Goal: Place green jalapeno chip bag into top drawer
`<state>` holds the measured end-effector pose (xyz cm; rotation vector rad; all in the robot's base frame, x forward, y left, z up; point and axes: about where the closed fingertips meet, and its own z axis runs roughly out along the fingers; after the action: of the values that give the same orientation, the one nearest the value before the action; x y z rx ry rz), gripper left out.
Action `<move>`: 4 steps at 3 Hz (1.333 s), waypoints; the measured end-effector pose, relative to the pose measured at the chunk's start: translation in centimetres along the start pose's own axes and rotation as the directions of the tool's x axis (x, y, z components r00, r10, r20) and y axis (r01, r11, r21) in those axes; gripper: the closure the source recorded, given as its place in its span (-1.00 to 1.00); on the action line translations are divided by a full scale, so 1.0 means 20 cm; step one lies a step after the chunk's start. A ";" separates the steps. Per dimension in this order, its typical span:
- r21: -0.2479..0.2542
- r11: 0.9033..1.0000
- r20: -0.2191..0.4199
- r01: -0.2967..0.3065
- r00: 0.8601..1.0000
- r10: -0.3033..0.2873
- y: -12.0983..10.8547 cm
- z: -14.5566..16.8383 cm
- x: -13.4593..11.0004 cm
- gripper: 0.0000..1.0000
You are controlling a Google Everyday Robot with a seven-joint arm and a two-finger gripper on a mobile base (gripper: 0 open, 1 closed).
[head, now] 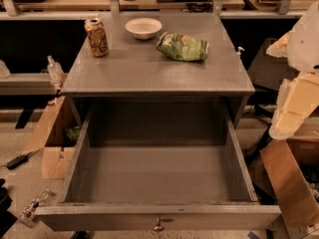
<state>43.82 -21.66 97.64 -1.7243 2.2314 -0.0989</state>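
The green jalapeno chip bag [183, 47] lies crinkled on the grey tabletop, at the back right, just right of a white bowl. The top drawer [158, 216] is pulled fully out toward me, its inside bare, with a small metal knob at the centre of its front panel. My gripper [294, 106], white and cream, hangs at the right edge of the view, to the right of the table and of the open drawer, well apart from the bag.
A tan drink can [96, 37] stands at the back left of the tabletop [149, 73], with a white bowl [143, 28] beside it. Cardboard boxes sit on the floor to the left [52, 143] and to the right [291, 178]. A wooden bench with cables runs behind the table.
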 end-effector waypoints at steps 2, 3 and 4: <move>0.018 1.000 0.114 0.000 0.993 -0.002 -0.29 0.13 -0.04 -1.00; 0.063 0.997 0.268 -0.034 0.963 0.016 -0.63 0.25 -0.08 -1.00; 0.125 0.987 0.436 -0.106 0.899 0.041 -0.92 0.28 -0.14 -1.00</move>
<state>63.21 -23.26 97.39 -1.4162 1.9046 0.1261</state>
